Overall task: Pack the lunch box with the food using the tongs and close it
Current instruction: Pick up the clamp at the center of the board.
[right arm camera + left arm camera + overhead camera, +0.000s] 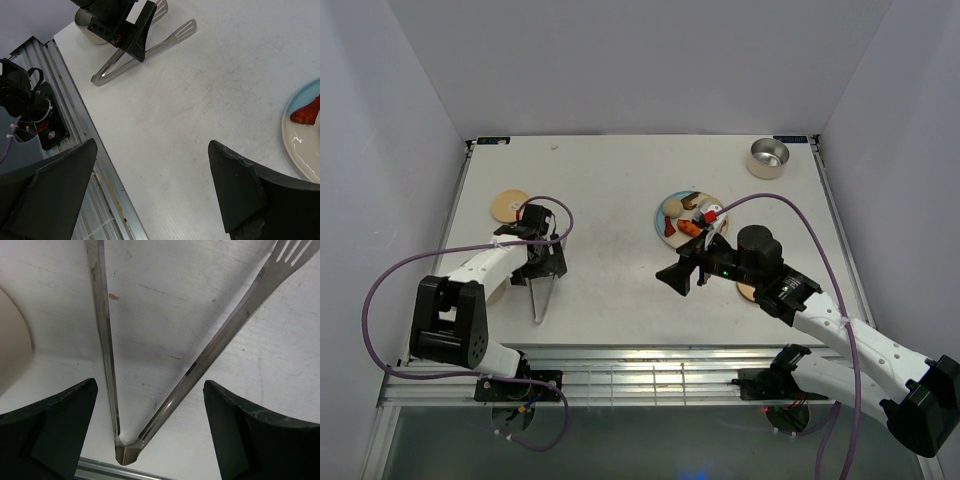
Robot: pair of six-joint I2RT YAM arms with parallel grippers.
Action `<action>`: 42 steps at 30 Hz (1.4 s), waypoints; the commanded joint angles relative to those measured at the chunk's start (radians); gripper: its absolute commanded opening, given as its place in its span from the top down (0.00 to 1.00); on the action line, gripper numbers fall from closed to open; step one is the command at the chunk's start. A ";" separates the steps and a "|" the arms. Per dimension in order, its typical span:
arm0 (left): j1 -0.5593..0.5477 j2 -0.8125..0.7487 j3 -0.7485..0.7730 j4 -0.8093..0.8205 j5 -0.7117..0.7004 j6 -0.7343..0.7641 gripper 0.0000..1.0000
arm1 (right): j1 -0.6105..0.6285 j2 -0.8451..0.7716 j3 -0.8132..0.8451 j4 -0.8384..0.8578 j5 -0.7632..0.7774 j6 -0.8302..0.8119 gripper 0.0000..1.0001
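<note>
Slim silver tongs (541, 298) lie flat on the white table at the front left, their V joint (127, 452) toward the near edge. My left gripper (545, 270) hovers low over them, open; in the left wrist view the joint end sits between its two black fingers (55, 432), untouched. The food (688, 227) rests on a blue-and-white plate (661, 226) at centre right: a pale lump, a brown sausage and an orange-red piece (306, 114). My right gripper (682, 275) is open, holds nothing, and points left just in front of the plate. The lunch box (769, 157), a small round metal tin, stands at the back right.
A tan round disc (507, 204) lies at the back left. Another tan disc (749, 291) shows under my right arm. A beige rounded object (12, 355) sits beside my left arm. The aluminium rail (80, 125) marks the table's near edge, close to the tongs' joint.
</note>
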 commanded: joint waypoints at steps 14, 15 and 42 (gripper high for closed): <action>0.003 0.046 0.013 0.049 0.103 0.022 0.09 | 0.003 -0.018 0.016 0.018 0.016 -0.015 0.03; 0.000 0.047 0.014 0.048 0.109 0.016 0.09 | 0.003 -0.018 0.016 0.020 0.015 -0.015 0.03; -0.149 0.057 -0.052 0.183 -0.029 -0.234 0.07 | 0.003 -0.017 0.005 0.040 0.018 -0.012 0.03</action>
